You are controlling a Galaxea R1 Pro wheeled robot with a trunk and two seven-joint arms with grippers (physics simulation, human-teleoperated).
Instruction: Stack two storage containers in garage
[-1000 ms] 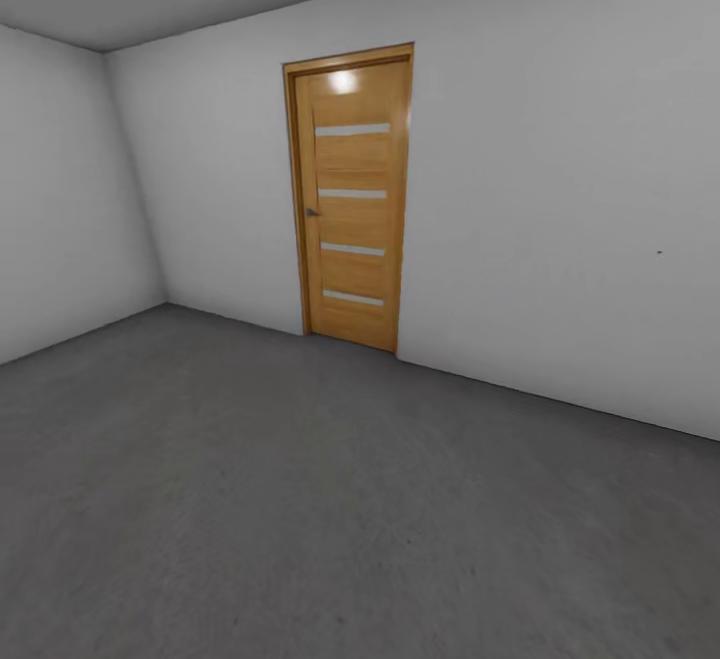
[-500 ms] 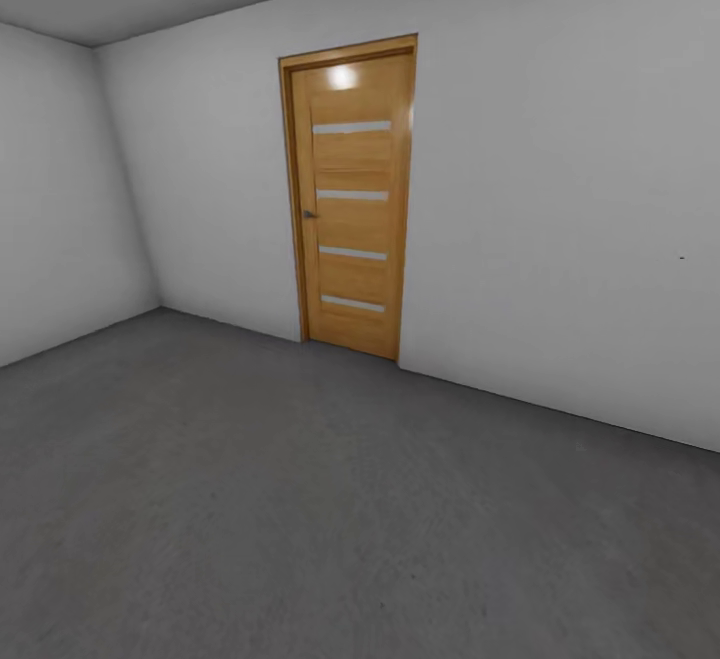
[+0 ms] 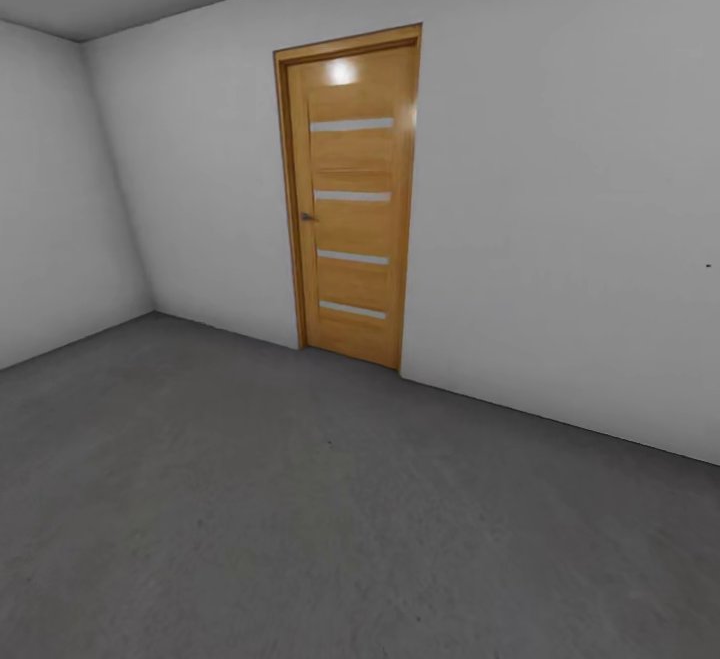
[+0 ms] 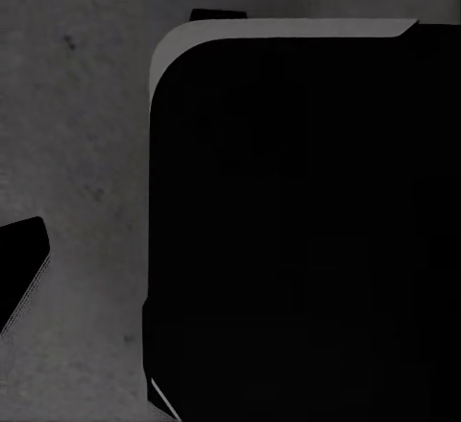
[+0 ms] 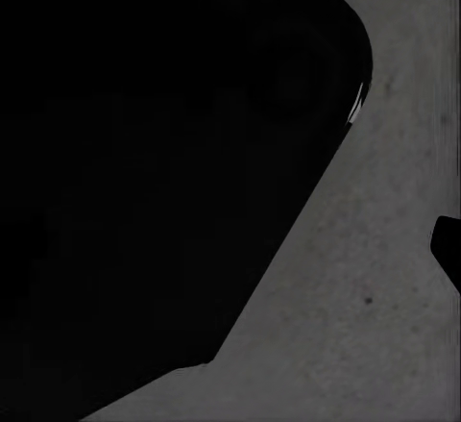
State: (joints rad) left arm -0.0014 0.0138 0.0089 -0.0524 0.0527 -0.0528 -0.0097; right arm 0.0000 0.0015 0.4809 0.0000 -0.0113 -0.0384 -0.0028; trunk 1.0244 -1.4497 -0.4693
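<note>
Looking across the garage: white side wall (image 3: 60, 189) on the left, then the orange-brown door (image 3: 352, 194) shut, standing upright in the back wall (image 3: 560, 199), and grey concrete floor (image 3: 300, 499) spreading in front. Both wrist views catch mottled floor past a big black robot part (image 4: 298, 220); can't tell how either gripper's fingers are set.

A bare garage: plain white walls (image 3: 560, 189), a dark grey mottled concrete floor (image 3: 300, 499), and one shut orange-brown wooden door (image 3: 352, 199) with four frosted strips, set near a corner.
</note>
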